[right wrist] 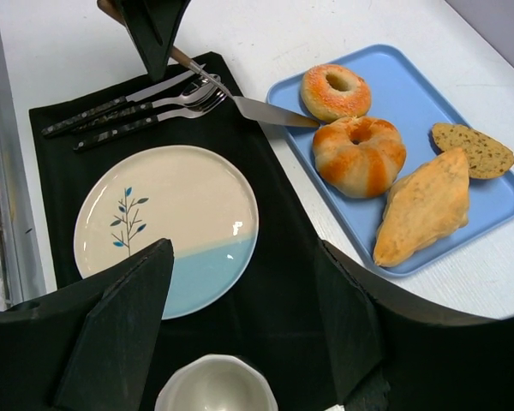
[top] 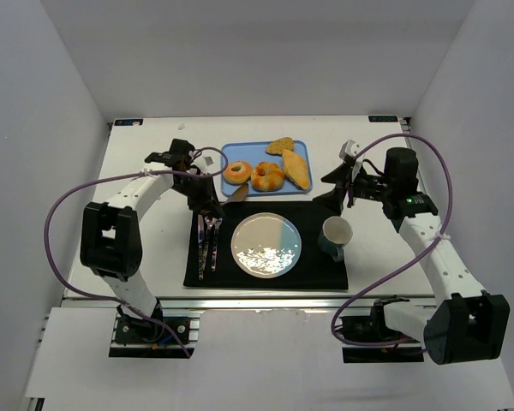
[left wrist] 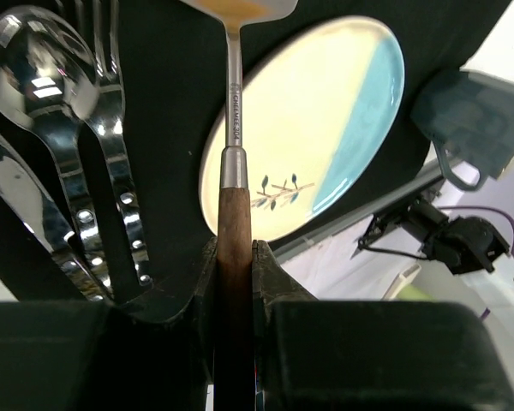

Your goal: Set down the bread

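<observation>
While the left gripper (left wrist: pixel 236 257) clenches the spatula (right wrist: pixel 265 111) just beside the bagel (right wrist: pixel 336 92), the right gripper (right wrist: pixel 240 265) hangs released; scooping seems next, the blade sliding flat underneath.

White table (top: pixel 265 128): black mat (top: pixel 317 270) near edge, blue tray (top: pixel 248 154) behind it.

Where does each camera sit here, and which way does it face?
Top external: above, behind the bases, looking down at the table; both arms show.
Left wrist: looks along the left gripper, shut on the spatula, toward the cutlery.
Right wrist: looks past the open right gripper at the tray and bagel.
Shared: all see the plate.
</observation>
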`<state>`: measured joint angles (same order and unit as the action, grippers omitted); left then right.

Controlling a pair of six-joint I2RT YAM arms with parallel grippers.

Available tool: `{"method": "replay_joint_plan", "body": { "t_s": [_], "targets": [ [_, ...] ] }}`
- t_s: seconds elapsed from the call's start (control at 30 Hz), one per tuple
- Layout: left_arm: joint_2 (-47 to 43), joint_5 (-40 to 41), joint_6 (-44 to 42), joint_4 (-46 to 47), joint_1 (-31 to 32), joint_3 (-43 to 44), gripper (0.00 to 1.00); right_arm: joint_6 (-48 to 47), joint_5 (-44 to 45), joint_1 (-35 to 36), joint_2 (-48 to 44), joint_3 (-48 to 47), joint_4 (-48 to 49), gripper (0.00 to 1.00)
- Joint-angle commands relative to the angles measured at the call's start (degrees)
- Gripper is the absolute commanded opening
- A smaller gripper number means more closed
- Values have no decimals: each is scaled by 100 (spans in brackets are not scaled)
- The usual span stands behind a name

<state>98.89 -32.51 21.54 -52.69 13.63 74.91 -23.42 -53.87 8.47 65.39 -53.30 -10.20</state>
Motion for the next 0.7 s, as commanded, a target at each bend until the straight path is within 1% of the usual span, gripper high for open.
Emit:
{"method": "replay_joint_plan", "body": {
  "t_s": [0.0,0.27,0.47,0.67],
  "targets": [
    [-37,105,-80,-181,0,374,0,109,16,-47,-166,100,316,72],
    [376,70,-27,-233,0,761,0,232,17,-74,-202,214,492,72],
    [508,34,-62,-216,35,823,0,276,43,-91,-175,250,589,72],
    [745,69,-80,-260,96,1060,0,329,34,-109,-140,267,668,72]
  ]
}}
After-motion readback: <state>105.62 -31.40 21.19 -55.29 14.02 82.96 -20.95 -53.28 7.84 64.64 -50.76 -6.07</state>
